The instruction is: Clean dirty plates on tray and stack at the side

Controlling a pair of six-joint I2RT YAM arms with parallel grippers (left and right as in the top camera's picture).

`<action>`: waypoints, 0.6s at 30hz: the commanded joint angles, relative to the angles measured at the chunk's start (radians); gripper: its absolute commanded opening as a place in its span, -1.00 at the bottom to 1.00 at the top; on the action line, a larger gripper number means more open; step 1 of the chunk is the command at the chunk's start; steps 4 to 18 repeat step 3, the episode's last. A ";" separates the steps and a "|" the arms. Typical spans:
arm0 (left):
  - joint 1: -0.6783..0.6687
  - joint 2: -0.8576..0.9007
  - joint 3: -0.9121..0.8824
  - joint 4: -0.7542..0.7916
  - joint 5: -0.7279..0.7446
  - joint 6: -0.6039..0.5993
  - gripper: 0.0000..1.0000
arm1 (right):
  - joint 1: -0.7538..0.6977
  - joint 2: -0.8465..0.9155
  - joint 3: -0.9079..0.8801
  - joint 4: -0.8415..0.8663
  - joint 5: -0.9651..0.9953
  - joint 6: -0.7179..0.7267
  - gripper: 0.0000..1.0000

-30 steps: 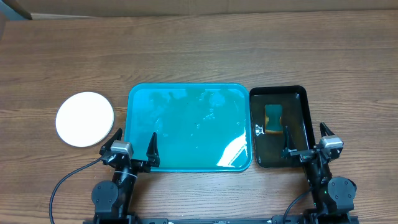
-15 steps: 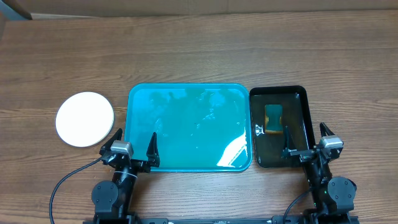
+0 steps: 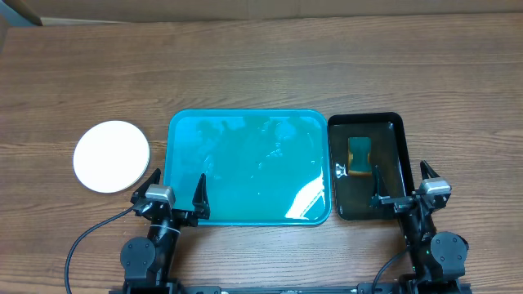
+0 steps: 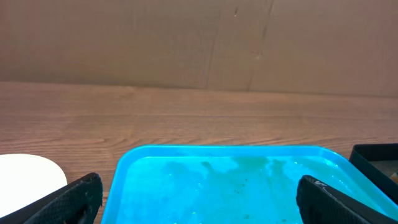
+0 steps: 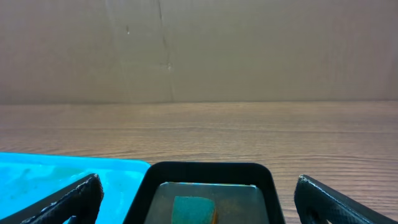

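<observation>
1. Left gripper (image 3: pixel 179 178): jaws spread wide and holding nothing. It is parked raised at the table's near edge, over the near left corner of the tray (image 3: pixel 245 163).
2. Right gripper (image 3: pixel 400 168): jaws likewise spread and empty, parked over the near end of the black tray (image 3: pixel 364 117).
3. Plates (image 3: pixel 112 156): seen from above as a single clean white disc on the bare table (image 3: pixel 261 65). They sit left of the tray, apart from it and just beyond the left gripper. How many are stacked cannot be told from above; the left wrist view catches only a white rim.
4. Handling (judgement): the plates look stiff, smooth and shallow. They are probably light, slippery if damp, and may chip if dropped. A plate lying flat offers only its rim, so the hold would be one finger over and one under the near edge, with a slight tilt to lift.
5. Tray: no plates on it. The glossy surface carries faint streaks and glare, and the task looks at or near completion.
6. Sponge (image 3: pixel 359 155): lies in the far half of the black tray; soft and easy to pinch.
7. Writing: no brand, label or text can be read in any view.
</observation>
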 commanded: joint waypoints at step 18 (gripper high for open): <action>0.008 -0.009 -0.004 0.000 0.000 -0.003 1.00 | -0.008 -0.010 -0.010 0.006 0.002 -0.003 1.00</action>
